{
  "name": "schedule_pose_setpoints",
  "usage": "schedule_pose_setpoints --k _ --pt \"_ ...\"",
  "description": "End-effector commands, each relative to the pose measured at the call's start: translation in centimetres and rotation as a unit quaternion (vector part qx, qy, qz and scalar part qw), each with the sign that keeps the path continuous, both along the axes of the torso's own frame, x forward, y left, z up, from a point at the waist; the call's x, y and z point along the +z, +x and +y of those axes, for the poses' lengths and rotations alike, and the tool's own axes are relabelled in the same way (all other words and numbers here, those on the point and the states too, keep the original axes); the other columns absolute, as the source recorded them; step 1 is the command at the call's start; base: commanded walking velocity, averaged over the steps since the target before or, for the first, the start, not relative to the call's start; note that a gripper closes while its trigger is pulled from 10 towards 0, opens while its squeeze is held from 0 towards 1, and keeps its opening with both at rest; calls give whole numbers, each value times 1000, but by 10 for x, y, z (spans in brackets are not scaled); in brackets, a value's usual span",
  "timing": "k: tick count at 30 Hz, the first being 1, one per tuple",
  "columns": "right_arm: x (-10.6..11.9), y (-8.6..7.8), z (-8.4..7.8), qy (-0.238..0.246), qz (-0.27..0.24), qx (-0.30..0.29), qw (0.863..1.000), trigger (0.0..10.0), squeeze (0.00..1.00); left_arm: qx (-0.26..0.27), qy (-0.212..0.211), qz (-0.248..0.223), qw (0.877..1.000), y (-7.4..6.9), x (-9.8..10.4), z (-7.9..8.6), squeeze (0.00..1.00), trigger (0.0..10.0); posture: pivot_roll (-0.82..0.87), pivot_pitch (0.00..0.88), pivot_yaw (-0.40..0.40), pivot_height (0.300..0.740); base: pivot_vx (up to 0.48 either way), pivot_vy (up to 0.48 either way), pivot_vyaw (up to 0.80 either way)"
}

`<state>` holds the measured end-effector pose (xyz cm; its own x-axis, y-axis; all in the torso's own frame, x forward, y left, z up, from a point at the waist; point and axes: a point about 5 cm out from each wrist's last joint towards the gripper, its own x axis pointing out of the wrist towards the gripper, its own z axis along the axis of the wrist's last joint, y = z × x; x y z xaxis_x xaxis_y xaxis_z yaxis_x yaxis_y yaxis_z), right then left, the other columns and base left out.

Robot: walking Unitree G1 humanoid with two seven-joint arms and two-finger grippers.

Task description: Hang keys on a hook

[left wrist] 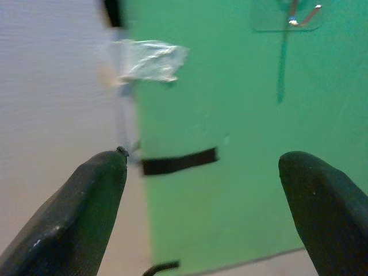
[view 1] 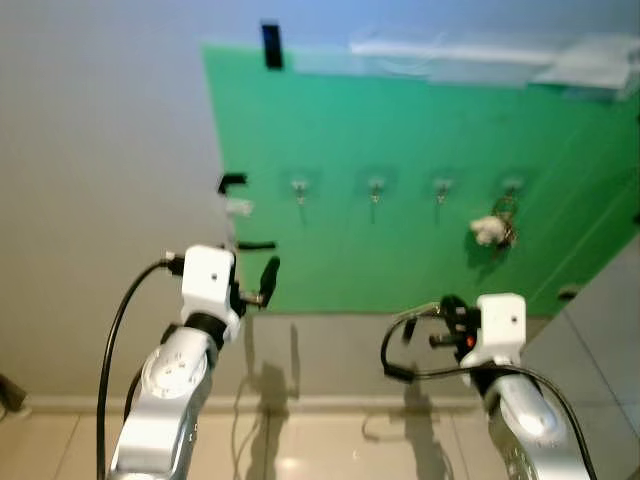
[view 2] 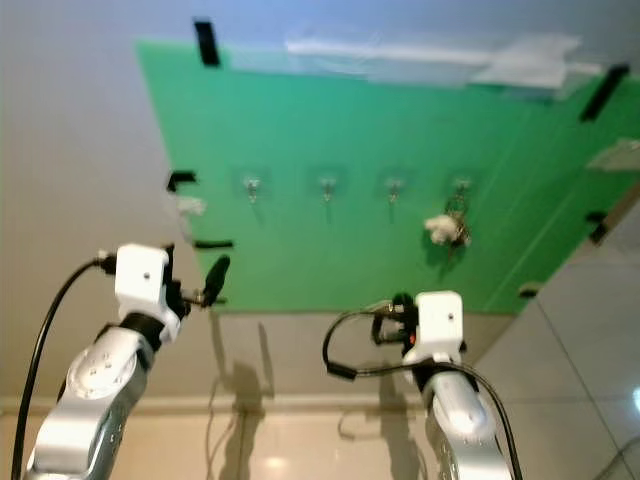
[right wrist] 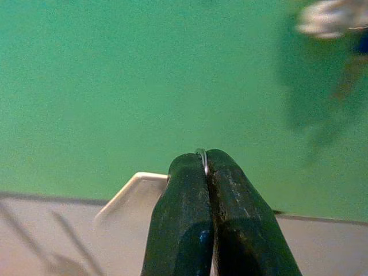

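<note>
Green board (view 1: pixel 420 150) taped on the grey wall (view 1: pixel 100 150), four hooks (view 1: pixel 375 188) in a row. Keys (view 1: pixel 495 228) hang on the hook furthest right. Left gripper (left wrist: pixel 201 172) jaws wide at the board's left edge. Right gripper (right wrist: pixel 206 164) jaws pressed together, thin metal ring (right wrist: pixel 202 155) pinched at the tips.

Soft blur throughout; arm shadows on wall; floor glare.

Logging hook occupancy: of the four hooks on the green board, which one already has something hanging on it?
The rightmost hook: a key bunch with a white fob hangs from it. The other three hooks are bare.
</note>
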<state>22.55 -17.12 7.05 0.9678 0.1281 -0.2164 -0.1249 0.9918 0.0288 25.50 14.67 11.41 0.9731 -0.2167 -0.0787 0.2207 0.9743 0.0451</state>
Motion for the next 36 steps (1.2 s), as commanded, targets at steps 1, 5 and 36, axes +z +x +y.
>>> schedule_pose_setpoints --k 1,5,36 --pt "5 1 4 18 0 21 1000 10000 0 -6 -1 -3 1000 0 4 1 0 10000 22 0 0 740 0 0 0" --pt "18 13 16 48 12 89 995 10000 0 -12 11 12 1000 1 0 4 0 10000 30 0 -8 740 0 0 0" --pt "86 85 42 209 6 159 965 10000 0 -29 -29 52 998 -3 -15 -16 0 10000 53 0 -150 740 0 0 0"
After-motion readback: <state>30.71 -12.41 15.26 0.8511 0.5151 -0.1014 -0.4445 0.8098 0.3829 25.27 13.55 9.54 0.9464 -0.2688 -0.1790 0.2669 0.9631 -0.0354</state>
